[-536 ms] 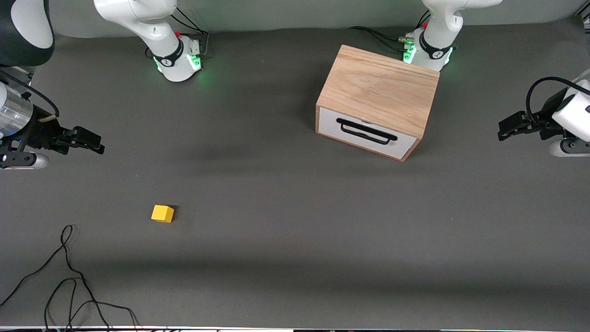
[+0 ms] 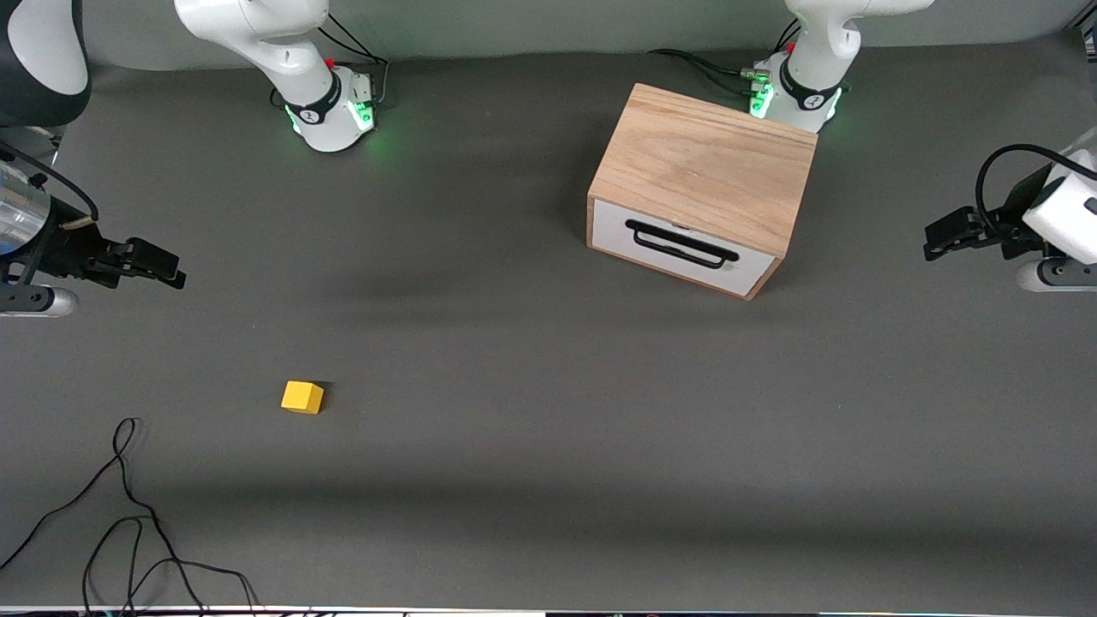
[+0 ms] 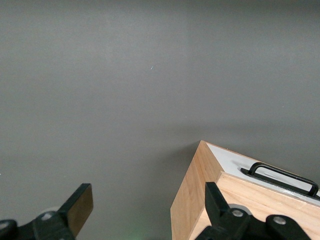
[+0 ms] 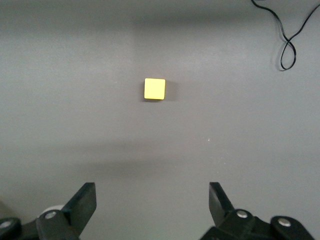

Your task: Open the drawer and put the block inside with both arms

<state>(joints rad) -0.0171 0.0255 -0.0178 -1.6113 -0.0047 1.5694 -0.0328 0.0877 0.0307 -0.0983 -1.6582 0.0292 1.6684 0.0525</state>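
The light-wood cabinet stands close to the left arm's base, its drawer pushed in, white front and black bar handle turned toward the front camera. The small yellow block lies on the grey table toward the right arm's end, nearer to the front camera than the cabinet. My right gripper hangs open at the right arm's end of the table; its wrist view shows the block ahead of the empty gripper. My left gripper hangs open beside the cabinet, holding nothing.
A loose black cable curls on the table near the front edge at the right arm's end, also seen as a cable in the right wrist view. The green-lit arm bases stand along the table's back edge.
The right gripper has drawn back slightly toward the right arm's end of the table. The left gripper, block and cabinet are unchanged.
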